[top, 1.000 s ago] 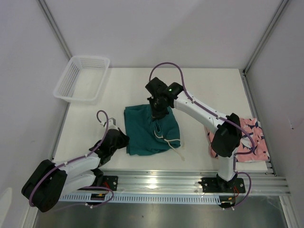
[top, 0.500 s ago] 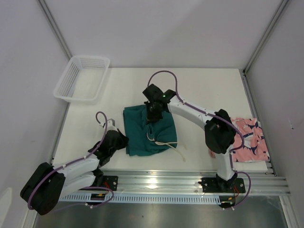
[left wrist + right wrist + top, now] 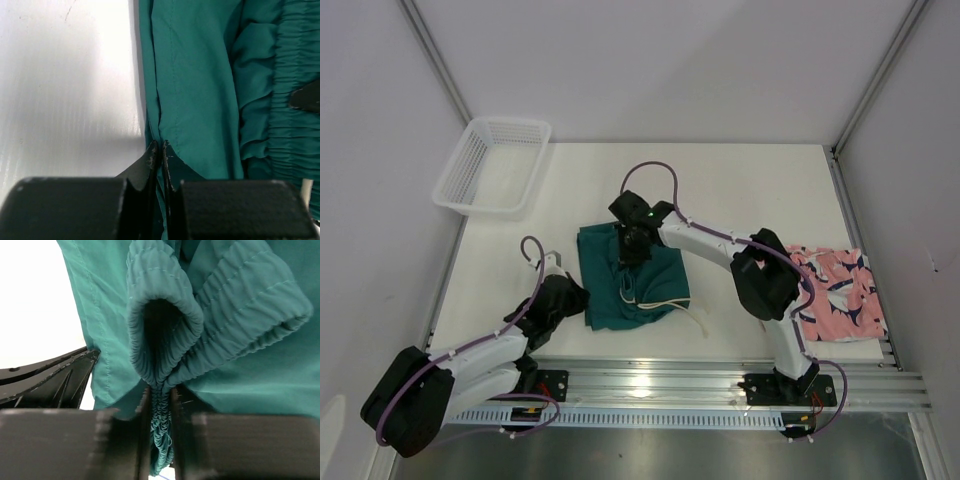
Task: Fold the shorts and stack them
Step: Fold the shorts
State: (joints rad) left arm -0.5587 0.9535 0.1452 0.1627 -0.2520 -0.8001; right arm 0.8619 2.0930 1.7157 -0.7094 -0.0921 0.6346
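Left arm (image 3: 485, 345) low, reaching toward 1 o'clock; left gripper (image 3: 160, 147) pinched closed, seemingly on the teal shorts (image 3: 655, 285) hem. Right arm (image 3: 710, 238) stretched toward 10 o'clock; right gripper (image 3: 160, 390) clamped on the bunched waistband.

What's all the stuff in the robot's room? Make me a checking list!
Surface: white table, flat, mostly bare.
Job's things: teal shorts bunched up mid-table, pale drawstring trailing off the near edge of them; pink shark shorts lying flat at the right edge, apart from the teal pair, partly hidden by the right arm.
Clutter: white mesh basket at the far left corner, nothing seen inside.
Grippers: left gripper pinches the teal shorts' hem; right gripper clamps their gathered waistband.
Cables: purple cables loop above each arm, clear of the fabric.
Surroundings: plain white walls; metal rail along the near edge.
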